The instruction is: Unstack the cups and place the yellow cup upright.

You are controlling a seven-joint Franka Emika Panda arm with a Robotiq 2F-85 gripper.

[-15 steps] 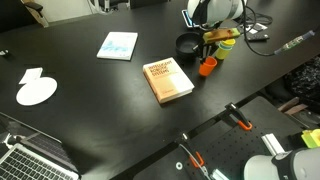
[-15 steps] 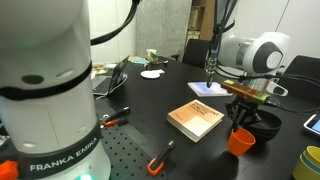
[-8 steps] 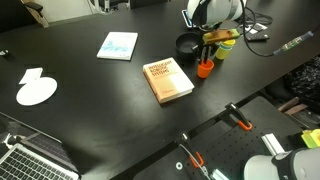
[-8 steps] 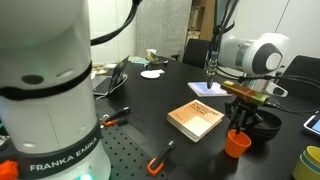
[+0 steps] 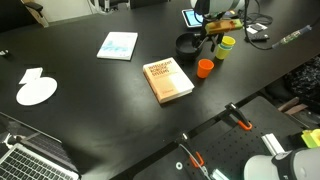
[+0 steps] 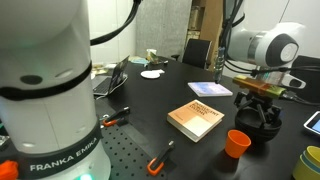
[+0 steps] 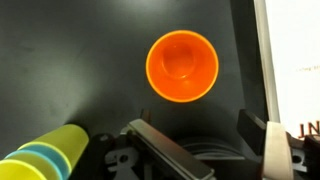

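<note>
The orange cup (image 7: pixel 182 67) stands upright on the black table, mouth up, free of my gripper; it also shows in both exterior views (image 5: pixel 205 67) (image 6: pixel 237 143). My gripper (image 7: pixel 215 150) hangs open above the table just beside it, its jaws wide apart with nothing between them (image 5: pixel 210 36) (image 6: pixel 263 106). The yellow cup (image 7: pixel 62 143) is at the wrist view's lower left with the light blue cup (image 7: pixel 28 160) nested in it. The yellow cup (image 5: pixel 227 45) sits a little beyond the orange one. That pair stands upright.
A black bowl (image 5: pixel 187 45) (image 6: pixel 262 126) sits close behind the orange cup. A tan book (image 5: pixel 169 80) (image 6: pixel 195 118) lies beside it. Farther off lie a light blue booklet (image 5: pixel 118 45), a white plate (image 5: pixel 37 91) and a laptop (image 5: pixel 30 160).
My gripper has opened, let go of the orange cup and risen. The orange cup now stands alone on the table.
</note>
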